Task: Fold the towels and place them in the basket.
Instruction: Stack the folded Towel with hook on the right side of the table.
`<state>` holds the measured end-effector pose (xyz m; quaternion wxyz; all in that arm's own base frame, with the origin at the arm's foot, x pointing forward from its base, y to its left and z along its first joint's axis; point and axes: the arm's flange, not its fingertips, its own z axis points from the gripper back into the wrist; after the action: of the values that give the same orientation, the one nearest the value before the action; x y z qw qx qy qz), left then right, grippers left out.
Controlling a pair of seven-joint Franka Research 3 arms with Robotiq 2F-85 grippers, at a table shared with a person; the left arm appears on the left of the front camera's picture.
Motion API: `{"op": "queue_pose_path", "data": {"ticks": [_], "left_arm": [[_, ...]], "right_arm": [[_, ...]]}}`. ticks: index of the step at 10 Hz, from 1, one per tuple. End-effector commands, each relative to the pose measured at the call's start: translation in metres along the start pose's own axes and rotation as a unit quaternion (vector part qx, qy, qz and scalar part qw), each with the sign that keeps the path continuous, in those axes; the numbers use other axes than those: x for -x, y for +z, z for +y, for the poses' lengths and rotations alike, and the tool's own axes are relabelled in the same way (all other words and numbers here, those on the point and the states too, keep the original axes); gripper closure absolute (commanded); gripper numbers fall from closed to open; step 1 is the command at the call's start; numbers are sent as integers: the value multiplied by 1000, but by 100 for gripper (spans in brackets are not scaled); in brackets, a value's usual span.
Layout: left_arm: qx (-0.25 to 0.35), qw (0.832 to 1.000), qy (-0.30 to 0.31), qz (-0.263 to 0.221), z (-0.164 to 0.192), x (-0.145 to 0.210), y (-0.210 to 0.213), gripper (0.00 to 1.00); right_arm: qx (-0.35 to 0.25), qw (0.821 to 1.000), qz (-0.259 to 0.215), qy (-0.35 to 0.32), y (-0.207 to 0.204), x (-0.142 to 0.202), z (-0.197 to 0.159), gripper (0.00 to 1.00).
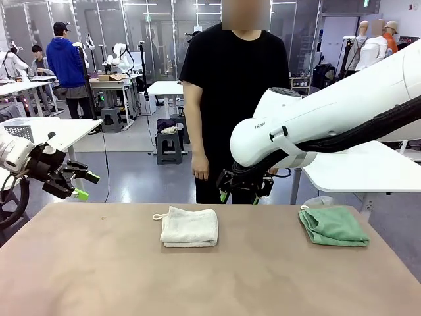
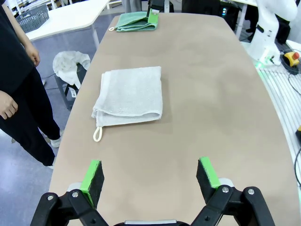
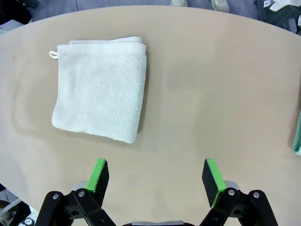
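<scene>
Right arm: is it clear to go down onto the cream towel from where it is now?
Probably yes. The right gripper hangs open above bare table beside the folded cream towel, with nothing between them.

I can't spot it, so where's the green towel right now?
In the front view the green towel lies folded on the table's right side, right of the white towel.

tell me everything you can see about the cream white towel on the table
The cream-white towel is a small terry cloth, folded into a near-square stack of layers with the edges showing along one side. A small hanging loop sticks out at one corner. It lies flat on the tan table, near the middle and toward the person's side, apart from the green towel. Nothing touches it but the table.
</scene>
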<state>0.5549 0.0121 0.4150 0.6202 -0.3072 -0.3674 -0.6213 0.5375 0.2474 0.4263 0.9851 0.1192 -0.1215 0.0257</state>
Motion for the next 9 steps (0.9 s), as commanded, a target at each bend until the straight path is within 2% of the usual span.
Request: {"op": "queue_pose_path", "data": {"ticks": [1, 5, 9], "left_arm": [[-1, 1000, -1, 0, 0, -1, 1, 0], [-1, 1000, -1, 0, 0, -1, 1, 0], [-1, 1000, -1, 0, 0, -1, 1, 0]], "right_arm": [[-4, 1000, 5, -3, -16, -5, 6, 0], [-19, 999, 24, -34, -77, -21, 27, 0], [-15, 999, 18, -44, -109, -25, 48, 0]]}}
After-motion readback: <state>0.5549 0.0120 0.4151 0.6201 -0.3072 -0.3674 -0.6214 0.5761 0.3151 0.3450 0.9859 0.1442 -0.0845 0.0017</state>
